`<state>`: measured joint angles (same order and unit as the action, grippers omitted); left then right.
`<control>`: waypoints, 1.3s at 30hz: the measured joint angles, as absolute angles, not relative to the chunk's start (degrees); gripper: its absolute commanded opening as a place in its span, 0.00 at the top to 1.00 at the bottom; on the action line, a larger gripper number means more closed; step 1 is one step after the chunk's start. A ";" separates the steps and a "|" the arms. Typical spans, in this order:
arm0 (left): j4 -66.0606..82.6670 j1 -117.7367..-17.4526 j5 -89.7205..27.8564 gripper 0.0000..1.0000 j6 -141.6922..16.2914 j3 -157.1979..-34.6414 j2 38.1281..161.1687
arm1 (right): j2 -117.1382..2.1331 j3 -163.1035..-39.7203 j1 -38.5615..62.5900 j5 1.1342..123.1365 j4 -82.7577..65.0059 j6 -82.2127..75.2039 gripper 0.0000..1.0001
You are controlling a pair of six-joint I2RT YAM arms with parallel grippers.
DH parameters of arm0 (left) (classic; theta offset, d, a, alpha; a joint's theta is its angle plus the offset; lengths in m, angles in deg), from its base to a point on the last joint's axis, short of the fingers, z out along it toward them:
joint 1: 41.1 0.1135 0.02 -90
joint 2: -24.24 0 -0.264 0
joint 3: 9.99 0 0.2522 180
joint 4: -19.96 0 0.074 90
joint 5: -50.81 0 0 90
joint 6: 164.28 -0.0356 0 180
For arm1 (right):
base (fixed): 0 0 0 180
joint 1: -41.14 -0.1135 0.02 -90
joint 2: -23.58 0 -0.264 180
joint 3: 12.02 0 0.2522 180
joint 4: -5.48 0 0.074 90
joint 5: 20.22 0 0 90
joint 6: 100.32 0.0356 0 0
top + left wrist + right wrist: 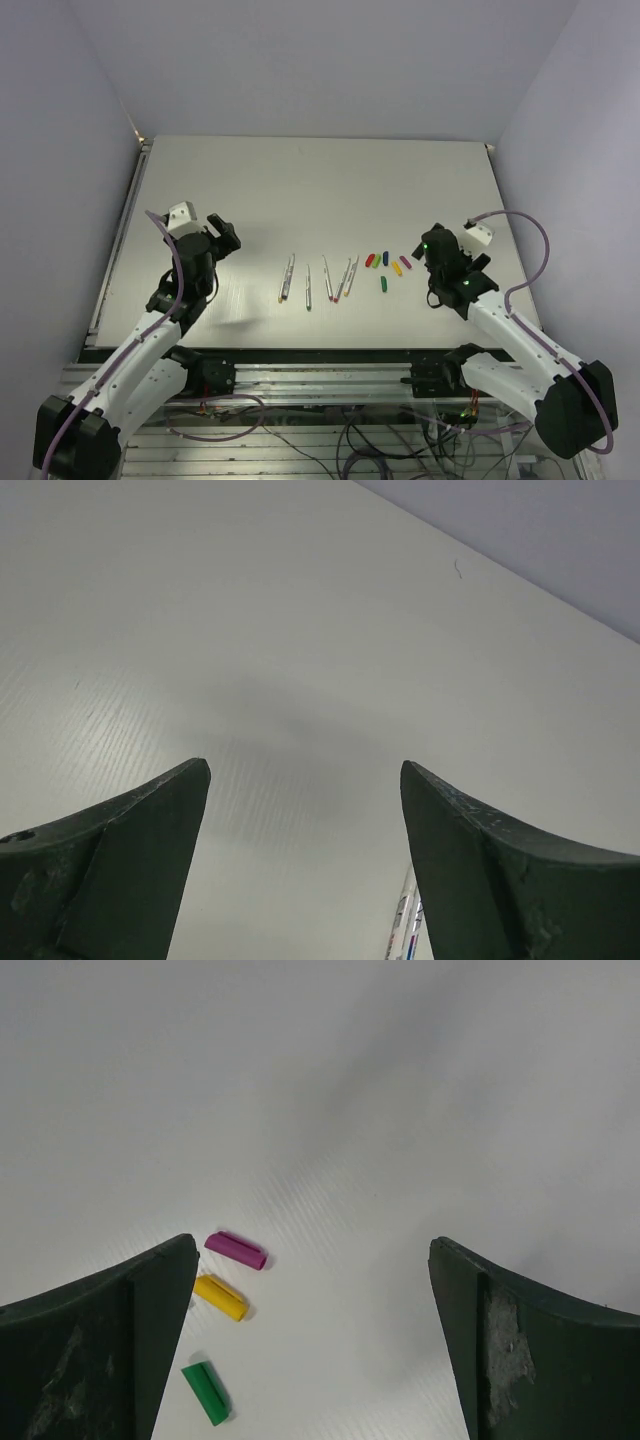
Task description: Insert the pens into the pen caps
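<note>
Left end effector [305, 768] and right end effector [312, 1242], both open and empty, above surface [320, 180]; six pens [328, 279] in a row, pen caps [371, 261] loose beside them

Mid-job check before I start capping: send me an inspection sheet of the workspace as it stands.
Surface: pale grey matte table, no spills seen.
Job's things: thin grey-white pens lying loose mid-table, uncapped; small coloured plastic caps clustered right of them, magenta cap, yellow cap and green cap among them.
Clutter: nothing seen.
Grippers: left gripper open, empty; right gripper open, empty.
Cables: lilac cables looped along both arms; loose wires below the table's near edge.
Surroundings: plain pale walls.
</note>
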<state>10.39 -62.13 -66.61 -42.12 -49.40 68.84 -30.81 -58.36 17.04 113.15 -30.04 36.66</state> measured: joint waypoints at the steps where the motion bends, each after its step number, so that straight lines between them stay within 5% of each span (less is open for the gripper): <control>1: 10.36 -62.13 -66.63 0.12 -42.12 -49.40 68.89 | -30.68 -58.36 17.02 113.17 -30.04 36.66 0.00; 25: 10.82 -62.13 -65.85 0.13 -44.06 -49.40 70.57 | -15.34 -51.36 16.96 113.26 -25.49 31.81 0.00; 35: 12.33 -62.24 -60.54 0.24 -46.10 -49.20 72.69 | -10.64 -48.50 16.96 108.50 -18.78 26.54 0.00; 39: 12.35 -63.51 -60.34 0.32 -46.93 -48.88 72.60 | -10.64 -48.50 16.96 107.01 -17.38 26.50 0.09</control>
